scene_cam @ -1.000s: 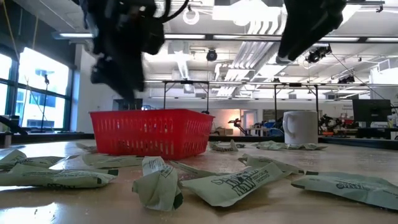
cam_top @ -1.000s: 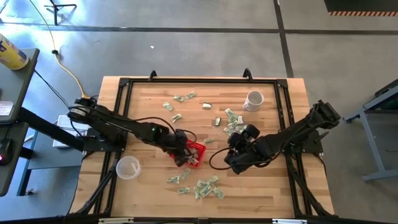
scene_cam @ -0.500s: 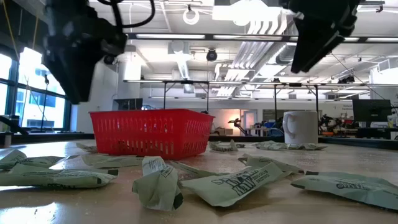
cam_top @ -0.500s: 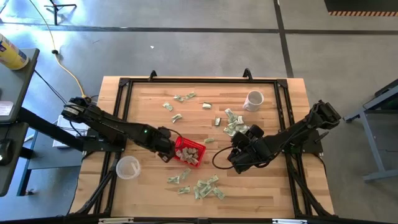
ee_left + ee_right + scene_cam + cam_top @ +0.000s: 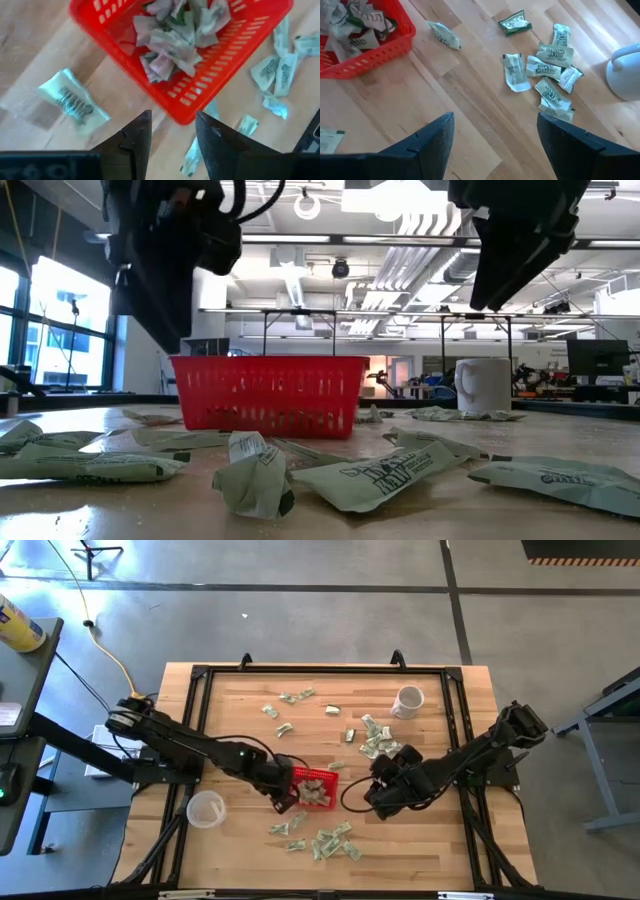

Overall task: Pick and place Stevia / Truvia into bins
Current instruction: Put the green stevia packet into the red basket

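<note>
you see the left gripper (image 5: 172,132) with fingers apart over the red basket (image 5: 235,45) corner; the right gripper (image 5: 495,135) hangs open near loose stevia sachets (image 5: 547,70).

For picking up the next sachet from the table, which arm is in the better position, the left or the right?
Probably the right. Its open end effector looks over a cluster of loose sachets near the white mug. The left end effector hangs at the corner of the red basket, with one sachet beside it.
</note>
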`<move>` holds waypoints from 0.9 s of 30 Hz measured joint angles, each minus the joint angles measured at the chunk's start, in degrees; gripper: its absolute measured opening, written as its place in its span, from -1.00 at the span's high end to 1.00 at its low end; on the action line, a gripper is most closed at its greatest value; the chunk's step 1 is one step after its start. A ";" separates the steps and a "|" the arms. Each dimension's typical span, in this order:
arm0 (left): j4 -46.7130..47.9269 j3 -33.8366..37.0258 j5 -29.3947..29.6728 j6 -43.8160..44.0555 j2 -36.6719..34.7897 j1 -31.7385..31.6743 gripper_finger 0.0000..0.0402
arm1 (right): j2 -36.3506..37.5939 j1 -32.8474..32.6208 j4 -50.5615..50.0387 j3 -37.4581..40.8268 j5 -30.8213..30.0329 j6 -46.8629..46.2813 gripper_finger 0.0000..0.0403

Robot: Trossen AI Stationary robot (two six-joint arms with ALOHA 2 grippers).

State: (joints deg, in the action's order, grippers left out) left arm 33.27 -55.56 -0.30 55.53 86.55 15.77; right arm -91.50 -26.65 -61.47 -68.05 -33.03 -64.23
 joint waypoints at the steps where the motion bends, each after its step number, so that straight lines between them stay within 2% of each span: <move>1: 0.70 0.06 0.43 0.02 -0.54 0.00 0.08 | 0.00 0.00 0.02 0.00 -0.03 0.04 -0.37; 6: 1.31 -0.07 3.79 -2.50 -4.14 0.00 0.09 | 0.00 0.00 -0.02 0.00 -0.21 0.10 -0.37; 9: 12.94 0.06 10.37 -0.02 -4.32 -0.26 0.10 | 0.00 0.02 -0.26 0.00 -0.43 0.13 -0.37; 11: 19.24 0.11 12.21 1.13 -3.89 -0.91 0.11 | 0.00 0.02 -0.36 0.00 -0.57 0.11 -0.37; 14: 21.78 1.09 8.85 2.72 -3.27 -2.42 0.11 | 0.00 0.04 -0.56 0.00 -0.98 0.16 -0.37; 17: 17.69 1.56 4.92 6.65 -3.33 -3.98 0.07 | 0.00 0.48 -0.68 0.00 -1.17 0.17 -0.37; 21: 12.15 2.09 5.32 9.63 -3.01 -4.20 -0.06 | 0.00 1.20 -0.70 0.00 -1.21 0.53 -0.37; 27: 13.43 2.17 6.16 10.78 0.70 -4.17 -0.25 | 0.00 1.27 -0.75 0.00 -1.19 1.23 -0.37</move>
State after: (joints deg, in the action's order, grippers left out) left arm 46.70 -53.39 5.87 66.30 87.25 11.60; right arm -91.50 -25.39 -62.22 -68.05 -34.22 -63.00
